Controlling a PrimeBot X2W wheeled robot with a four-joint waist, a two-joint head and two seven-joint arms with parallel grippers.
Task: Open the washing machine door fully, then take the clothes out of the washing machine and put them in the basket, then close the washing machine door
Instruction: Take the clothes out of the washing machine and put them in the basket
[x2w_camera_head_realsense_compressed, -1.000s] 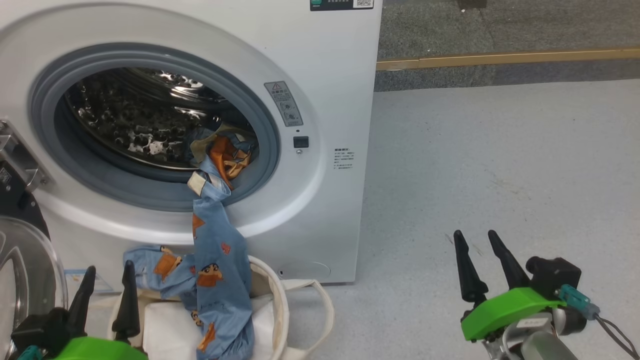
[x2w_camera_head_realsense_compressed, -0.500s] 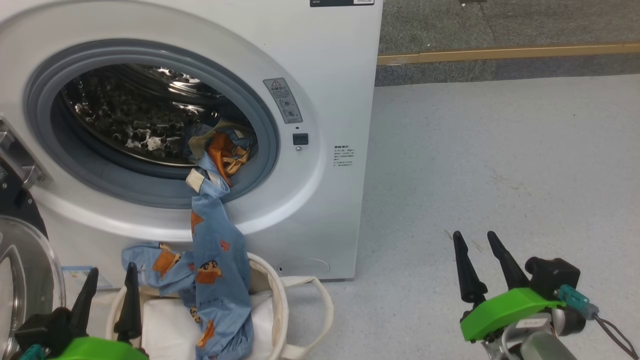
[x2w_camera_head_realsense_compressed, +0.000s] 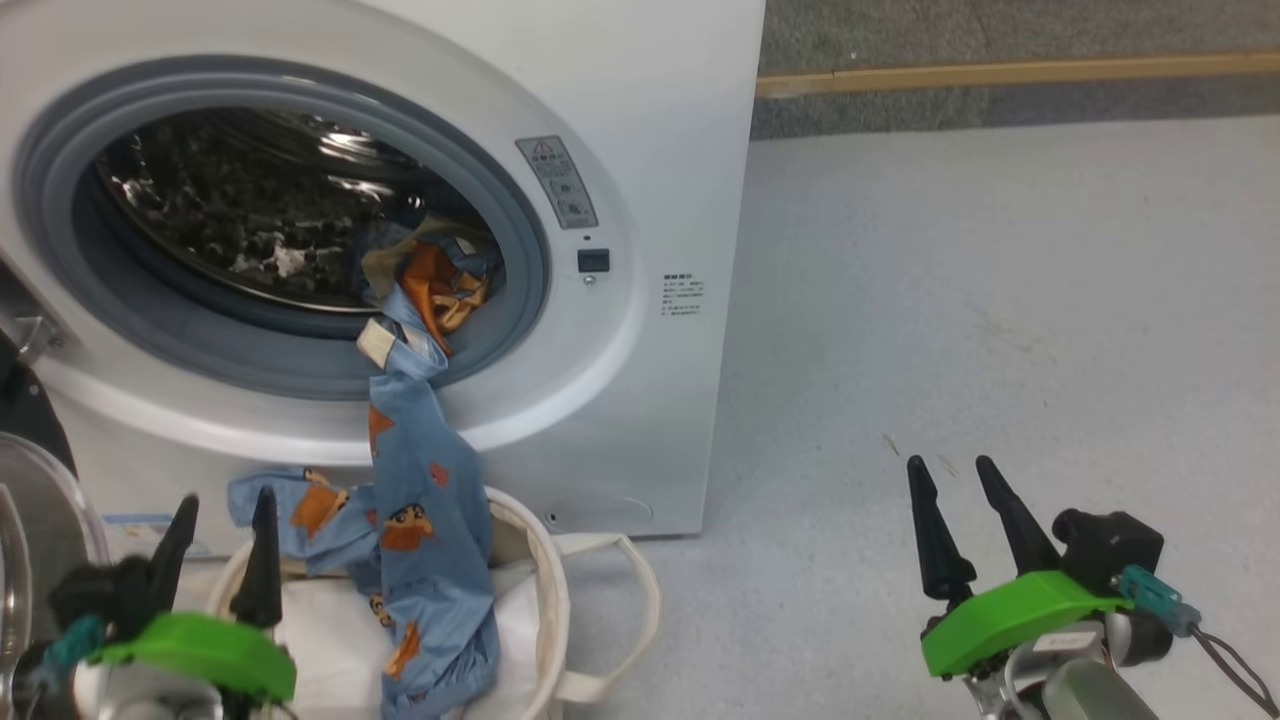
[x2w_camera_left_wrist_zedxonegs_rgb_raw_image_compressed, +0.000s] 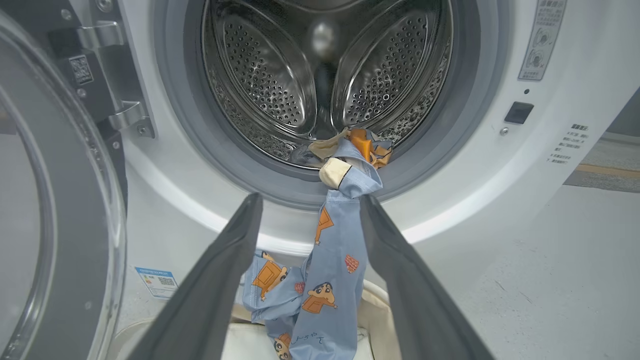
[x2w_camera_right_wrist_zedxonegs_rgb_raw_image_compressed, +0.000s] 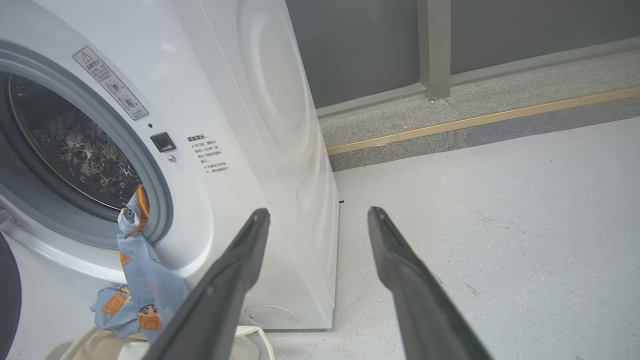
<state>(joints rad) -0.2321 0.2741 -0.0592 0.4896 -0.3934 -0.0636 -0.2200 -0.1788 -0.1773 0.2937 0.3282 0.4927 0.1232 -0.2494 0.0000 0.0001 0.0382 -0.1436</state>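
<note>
Left gripper (x2w_camera_head_realsense_compressed: 225, 497): fingers upward, wide apart, empty, near round cream canvas basket (x2w_camera_head_realsense_compressed: 556, 590).
Right gripper (x2w_camera_head_realsense_compressed: 950, 463): wide apart, empty, over grey floor (x2w_camera_head_realsense_compressed: 1000, 300).

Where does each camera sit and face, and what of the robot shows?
Head view: from the head, down at washing machine and basket; left gripper, right gripper.
Left wrist view: from that wrist, into the drum; own fingers.
Right wrist view: from that wrist, at the machine's front corner and floor; own fingers.
Shared: clothes hanging from the drum.
</note>
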